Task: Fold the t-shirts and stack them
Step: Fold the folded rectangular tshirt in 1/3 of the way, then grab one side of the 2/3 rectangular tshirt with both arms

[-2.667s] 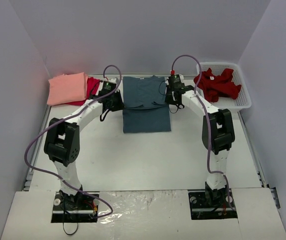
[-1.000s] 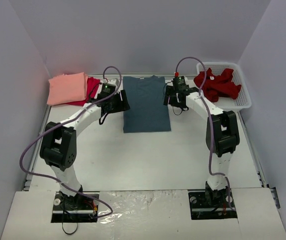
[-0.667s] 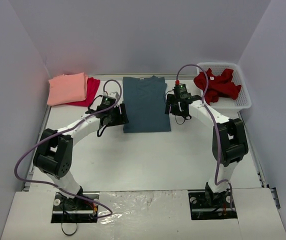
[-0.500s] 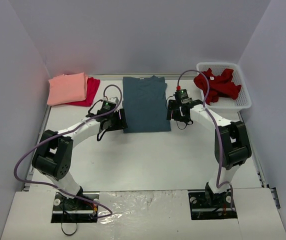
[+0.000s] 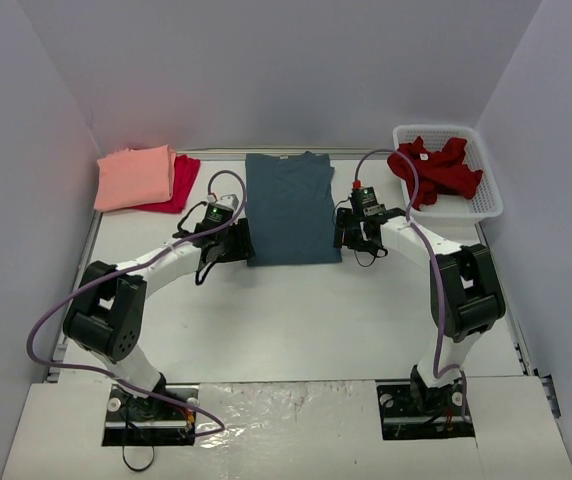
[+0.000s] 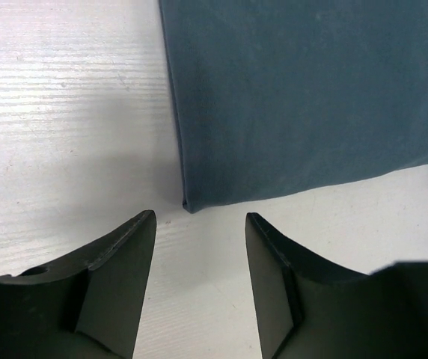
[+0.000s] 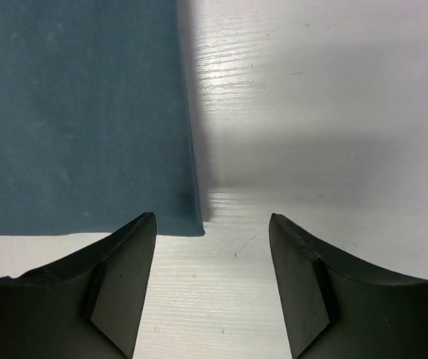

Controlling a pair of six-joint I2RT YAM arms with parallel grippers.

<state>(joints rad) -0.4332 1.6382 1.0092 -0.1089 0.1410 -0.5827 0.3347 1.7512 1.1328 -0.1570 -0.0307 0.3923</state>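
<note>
The slate-blue t-shirt [image 5: 288, 208] lies flat mid-table, folded into a long narrow rectangle. My left gripper [image 5: 238, 243] is low at its near-left corner, and my right gripper [image 5: 347, 234] is at its near-right corner. In the left wrist view the left gripper [image 6: 200, 223] is open over bare table, with the blue t-shirt's [image 6: 311, 97] corner just beyond the fingertips. The right gripper [image 7: 212, 221] is also open, with the t-shirt [image 7: 79, 112] ending at its left finger. A folded salmon-pink t-shirt [image 5: 134, 177] lies on a crimson one [image 5: 182, 180] at the back left.
A white lattice basket [image 5: 487, 203] at the back right holds a crumpled dark red t-shirt [image 5: 434, 168]. Grey walls enclose the table on three sides. Each arm's purple cable [image 5: 66, 290] loops alongside it.
Both grippers have slid along the blue t-shirt's sides from near its middle toward me, down to its near corners. The creases seen earliest on the shirt are gone.
</note>
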